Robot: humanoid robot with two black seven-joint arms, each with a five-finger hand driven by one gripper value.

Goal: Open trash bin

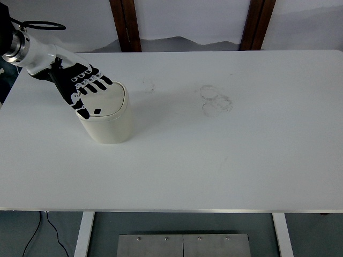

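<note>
**Left hand spread over the bin lid, press not yet made**

The white table [214, 160] is bare along its near edge; further in, on its left half, stands the small cream plastic trash bin with rounded corners [110, 126], upright, its lid [110, 99] apparently shut and flat; a small dark square push-button [97, 111] sits at the near edge of that lid; beyond and to the right, faint ring marks [215, 100] smudge the tabletop, well apart from the bin.

To do this step well, I judge the press should land on or just beside that dark button, straight down and briefly, so the light bin does not tip or slide; the fingers should then clear off the lid, since a palm resting on top would block it from springing up.

The black 5-fingered left hand [80, 88] reaches in from the left edge; its fingers [99, 83] are spread and extended, gripping nothing, lying over the far-left part of the lid; the thumb points down towards the button, though whether it touches cannot be told. The right hand is out of view.
</note>
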